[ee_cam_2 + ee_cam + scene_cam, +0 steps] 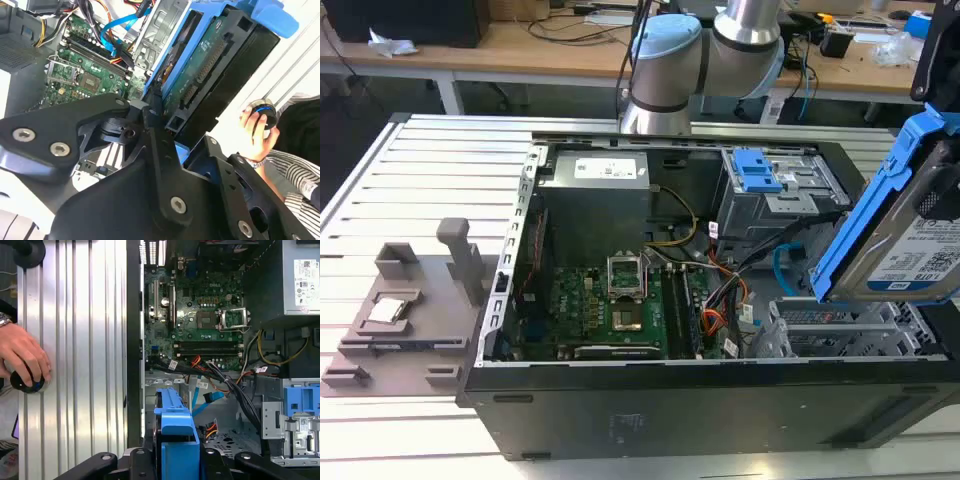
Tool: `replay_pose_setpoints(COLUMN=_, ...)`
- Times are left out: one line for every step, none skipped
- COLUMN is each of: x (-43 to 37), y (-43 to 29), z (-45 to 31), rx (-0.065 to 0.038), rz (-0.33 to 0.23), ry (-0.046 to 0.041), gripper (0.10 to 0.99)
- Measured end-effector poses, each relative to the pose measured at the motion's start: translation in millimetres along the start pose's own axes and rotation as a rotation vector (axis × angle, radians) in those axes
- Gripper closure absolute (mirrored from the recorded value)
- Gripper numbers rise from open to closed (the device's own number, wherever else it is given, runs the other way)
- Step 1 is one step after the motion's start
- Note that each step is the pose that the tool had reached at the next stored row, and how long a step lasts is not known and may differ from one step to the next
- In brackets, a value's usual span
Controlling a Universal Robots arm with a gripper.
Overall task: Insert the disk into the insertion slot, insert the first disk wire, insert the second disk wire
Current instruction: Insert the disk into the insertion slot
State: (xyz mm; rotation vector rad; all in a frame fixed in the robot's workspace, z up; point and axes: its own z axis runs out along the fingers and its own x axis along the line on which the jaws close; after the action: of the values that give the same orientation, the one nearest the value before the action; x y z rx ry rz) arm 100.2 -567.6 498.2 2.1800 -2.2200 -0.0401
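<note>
Disk (918, 250), blue-framed: grasped by the pincer (167, 125), which is clenched on it. Held in the air, tilted, with the circuit-board face toward the second wrist view and the label face toward the exterior view. Located above the end of the open computer case (670, 405) at the exterior view's right. Not yet seated in the insertion slot (835, 325), the silver perforated cage beneath it.

Second disk wire (212, 399): light blue, looping inside the case near the slot, apart from the disk.

First disk wire (209, 429): red, orange and black strands, lying just beside it, plug not joined to the disk.

Farther along the case: grey cage (760, 175) with blue latch, then green motherboard (610, 300).

Case resting on the slatted metal counter (420, 170).

Person's hand (22, 357) at the counter's edge, closed over a dark round knob (25, 382).
</note>
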Motion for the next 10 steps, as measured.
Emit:
replay_pose_setpoints(x=0.0, y=0.0, z=0.4, rx=0.000, rz=0.000, ry=0.0000, gripper=0.722)
replay_pose_setpoints(x=0.0, y=-0.1, z=3.1, rx=0.000, rz=0.000, ry=0.0000, gripper=0.722)
replay_pose_setpoints(x=0.0, y=-0.2, z=5.4, rx=0.000, rz=0.000, ry=0.0002, gripper=0.722)
replay_pose_setpoints(x=0.0, y=-0.3, z=6.6, rx=0.000, rz=0.000, ry=0.0005, gripper=0.722)
replay_pose_setpoints(x=0.0, y=-0.3, z=7.6, rx=0.000, rz=0.000, ry=0.0005, gripper=0.722)
replay_pose_setpoints(x=0.0, y=-0.4, z=9.1, rx=0.000, rz=0.000, ry=0.0005, gripper=0.722)
replay_pose_setpoints(x=0.0, y=-0.4, z=10.0, rx=0.000, rz=0.000, ry=0.0006, gripper=0.722)
replay_pose_setpoints(x=0.0, y=-0.4, z=10.7, rx=0.000, rz=0.000, ry=0.0005, gripper=0.722)
replay_pose_setpoints(x=0.0, y=-0.5, z=11.5, rx=0.000, rz=0.000, ry=0.0005, gripper=0.722)
replay_pose_setpoints(x=0.0, y=-0.5, z=12.3, rx=0.000, rz=0.000, ry=0.0005, gripper=0.722)
